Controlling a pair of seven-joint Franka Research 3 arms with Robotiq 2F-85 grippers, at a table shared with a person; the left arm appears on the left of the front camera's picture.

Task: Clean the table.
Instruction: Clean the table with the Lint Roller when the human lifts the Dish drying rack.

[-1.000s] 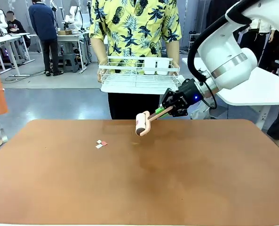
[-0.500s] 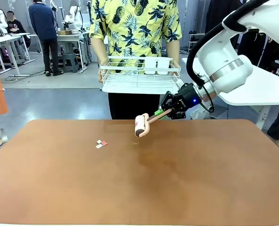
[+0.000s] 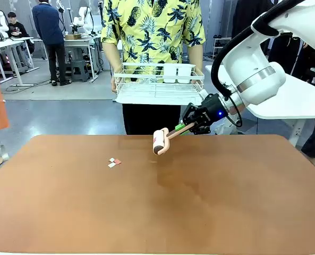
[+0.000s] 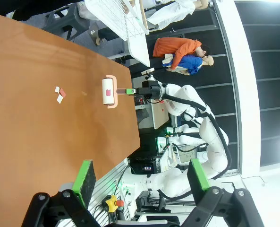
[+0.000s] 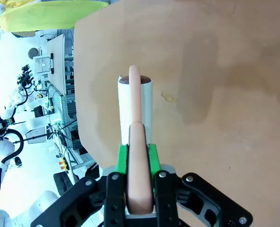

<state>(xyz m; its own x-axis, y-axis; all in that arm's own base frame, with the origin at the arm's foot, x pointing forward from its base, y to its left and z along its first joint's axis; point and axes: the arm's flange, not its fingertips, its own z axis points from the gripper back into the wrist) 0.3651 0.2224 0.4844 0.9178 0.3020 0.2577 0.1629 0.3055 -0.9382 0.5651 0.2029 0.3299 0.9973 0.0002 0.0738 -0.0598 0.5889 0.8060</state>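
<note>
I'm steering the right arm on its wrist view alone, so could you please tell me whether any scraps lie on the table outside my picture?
Observer: Yes, three small scraps lie on the table, toward the robot's left of the roller.
Operator: Thank you. Is anyone at the far side?
Observer: A person stands there holding a white wire rack.
Operator: And how is the left gripper?
Observer: The left gripper is open and holds nothing.
</note>
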